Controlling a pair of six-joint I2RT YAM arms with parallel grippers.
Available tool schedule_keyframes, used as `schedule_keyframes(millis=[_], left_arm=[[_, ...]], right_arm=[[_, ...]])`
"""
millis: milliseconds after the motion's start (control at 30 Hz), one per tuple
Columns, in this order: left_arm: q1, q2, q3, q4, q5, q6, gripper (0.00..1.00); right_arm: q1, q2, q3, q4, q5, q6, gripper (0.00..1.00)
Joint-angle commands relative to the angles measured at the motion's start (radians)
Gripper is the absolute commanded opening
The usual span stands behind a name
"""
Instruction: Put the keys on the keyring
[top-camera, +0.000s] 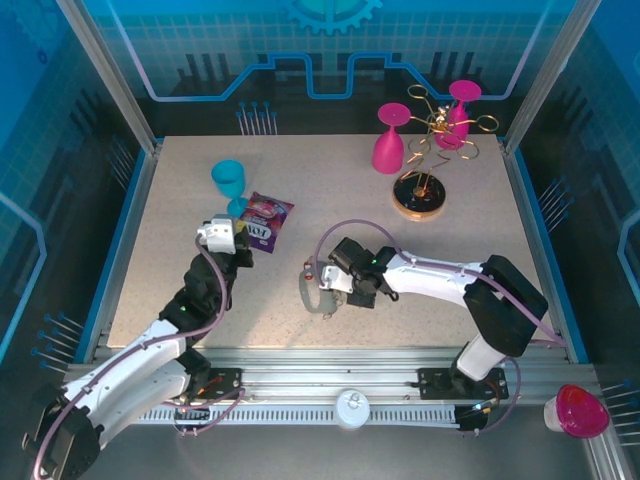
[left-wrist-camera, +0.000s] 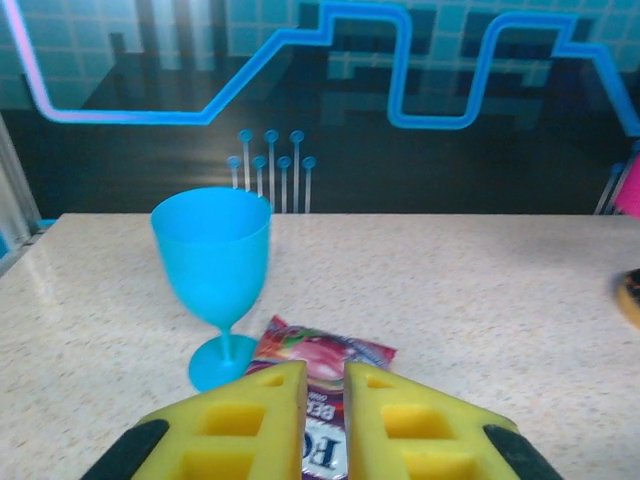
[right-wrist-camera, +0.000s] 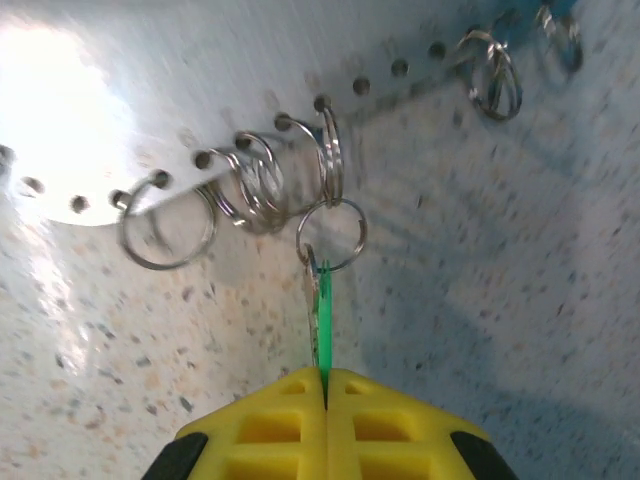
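My right gripper (right-wrist-camera: 325, 375) is shut on the green-tagged key (right-wrist-camera: 321, 305), held edge-on just above the table. The key's small split ring (right-wrist-camera: 331, 235) hangs from a ring in a hole of the keyring (right-wrist-camera: 300, 112), a flat grey metal strip with a row of holes and several small rings. From the top, the right gripper (top-camera: 335, 283) sits at the grey keyring loop (top-camera: 308, 296), and a red speck of the red-tagged key (top-camera: 309, 270) shows at its upper end. My left gripper (left-wrist-camera: 325, 370) hovers slightly open over the purple snack packet (left-wrist-camera: 322, 360), holding nothing.
A blue goblet (top-camera: 228, 180) stands just behind the snack packet (top-camera: 266, 218). Two pink goblets (top-camera: 390, 140) and the gold wire rack (top-camera: 435, 150) on its round base are at the back right. A pink cup (top-camera: 575, 410) lies off the table, near right.
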Motion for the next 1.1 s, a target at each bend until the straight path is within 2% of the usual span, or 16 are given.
schedule_keyframes(millis=[0, 67, 133, 233, 267, 367, 500, 600, 733, 767, 867, 900, 967, 1000, 1033, 1067], left_arm=[[0.021, 0.009, -0.019, -0.014, -0.066, -0.006, 0.24], [0.028, 0.02, -0.019, -0.03, -0.067, 0.008, 0.34], [0.034, 0.028, -0.016, -0.05, -0.076, 0.024, 0.51], [0.058, 0.049, -0.013, -0.068, -0.05, 0.068, 0.83], [0.07, 0.068, -0.012, -0.072, -0.046, 0.087, 0.98], [0.126, 0.119, -0.021, -0.056, -0.004, 0.06, 0.99], [0.202, 0.212, -0.06, 0.079, 0.096, 0.091, 0.99], [0.253, 0.302, -0.108, 0.253, 0.166, 0.101, 0.99], [0.293, 0.469, -0.136, 0.489, 0.22, 0.103, 0.99], [0.299, 0.523, -0.148, 0.594, 0.244, 0.123, 0.99], [0.312, 0.672, -0.151, 0.81, 0.277, 0.2, 0.99], [0.319, 0.729, -0.147, 0.847, 0.256, 0.188, 0.99], [0.34, 0.818, -0.173, 0.997, 0.239, 0.169, 0.99], [0.368, 0.841, -0.198, 1.033, 0.271, 0.123, 0.99], [0.379, 0.854, -0.181, 1.028, 0.274, 0.118, 0.99], [0.377, 0.859, -0.159, 1.004, 0.257, 0.125, 0.99]], right_arm=[[-0.012, -0.012, -0.006, -0.044, 0.053, 0.008, 0.27], [-0.019, -0.05, -0.007, -0.046, 0.041, 0.024, 0.41], [-0.049, -0.103, -0.008, -0.059, 0.02, 0.048, 0.46], [-0.156, -0.203, -0.017, -0.048, -0.042, 0.129, 0.49], [-0.211, -0.239, -0.027, -0.024, -0.079, 0.171, 0.49], [-0.388, -0.356, -0.12, 0.159, -0.17, 0.3, 0.5], [-0.594, -0.483, -0.342, 0.581, -0.194, 0.412, 0.52], [-0.67, -0.472, -0.535, 0.989, -0.235, 0.368, 0.54], [-0.688, -0.311, -0.644, 1.394, -0.244, 0.324, 0.55], [-0.698, -0.261, -0.646, 1.458, -0.273, 0.332, 0.55], [-0.731, -0.208, -0.625, 1.452, -0.312, 0.356, 0.55], [-0.759, -0.205, -0.63, 1.455, -0.355, 0.37, 0.55], [-0.778, -0.115, -0.66, 1.586, -0.389, 0.381, 0.56], [-0.78, -0.058, -0.668, 1.703, -0.392, 0.393, 0.59], [-0.783, -0.074, -0.67, 1.687, -0.369, 0.4, 0.63], [-0.791, -0.107, -0.652, 1.586, -0.36, 0.41, 0.64]])
